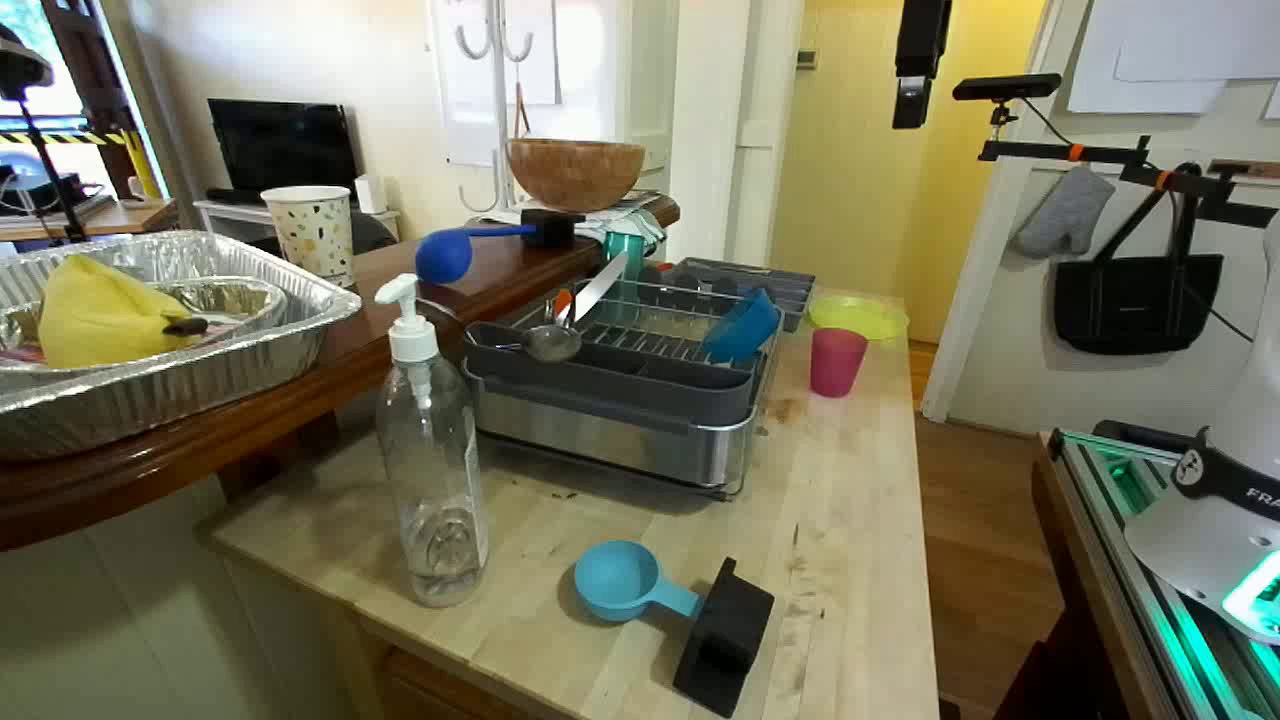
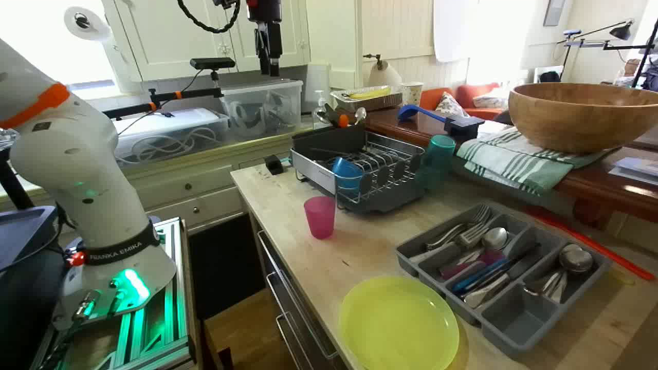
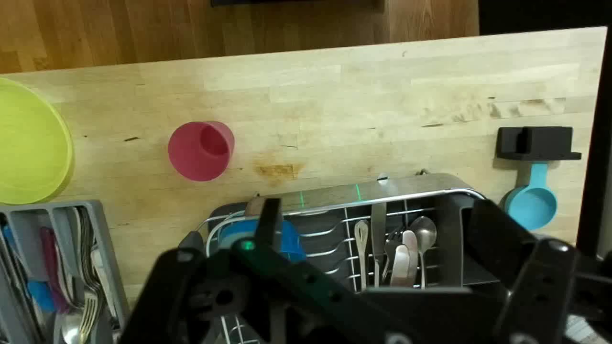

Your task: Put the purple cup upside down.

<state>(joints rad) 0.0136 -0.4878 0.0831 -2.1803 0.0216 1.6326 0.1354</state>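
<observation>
Purple cup (image 2: 320,219) — smooth plastic, wooden bowl (image 2: 581,122)

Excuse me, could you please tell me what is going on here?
A robot arm is meant to turn the purple cup upside down, but it is handling nothing yet. Its open jaws hang empty, well clear of the cup. The cup stands upright, mouth up, on the counter, near the dish rack but not touching it.

The black band (image 2: 122,250) round the robot arm (image 2: 77,164) reads — in pale capitals — "FRANKA EMIKA".
</observation>
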